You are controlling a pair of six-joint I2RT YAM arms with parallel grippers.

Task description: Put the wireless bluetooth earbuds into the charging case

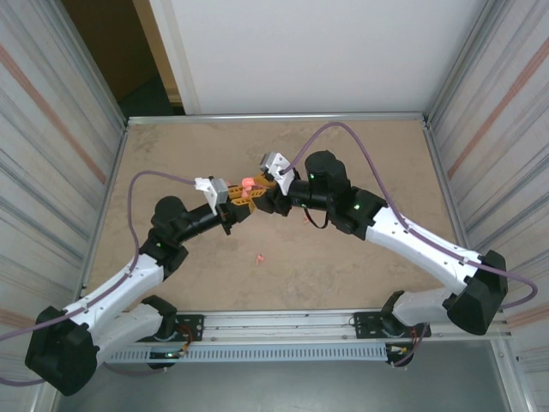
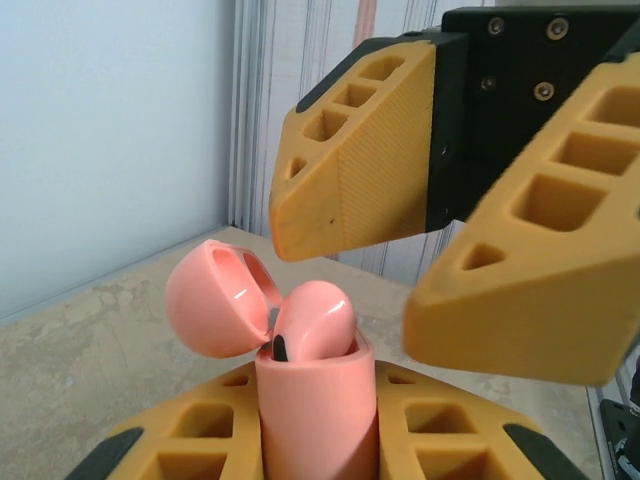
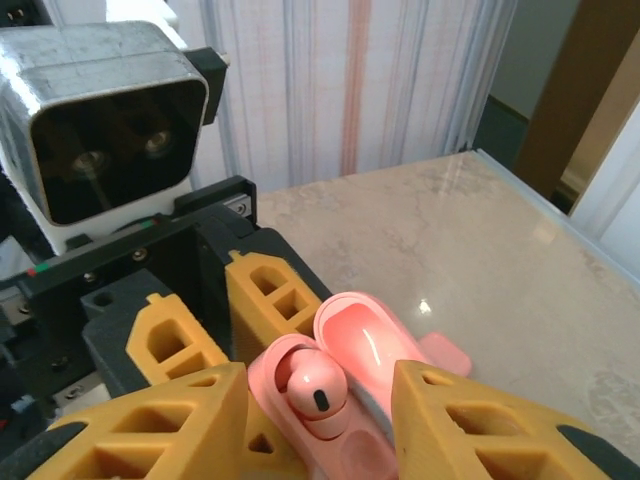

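Beige marbled worktop with a thin metal rim, white panel behind its far edge, ribbed striped walls along both side edges, dark doorway past far-left corner.

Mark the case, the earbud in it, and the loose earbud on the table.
Case [image 2: 318,420]: left wrist view, front of body.
Earbud in it [image 2: 318,316]: left wrist view, rounded top.
Loose earbud [image 1: 259,257]: top view, its middle.

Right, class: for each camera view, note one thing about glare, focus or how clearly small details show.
Top external: the charging case reads as a washed-out pink blob, the loose earbud a speck. Left wrist: a bright highlight on the open lid, the wall behind soft. Right wrist: a glare streak inside the lid, a glint on the table.
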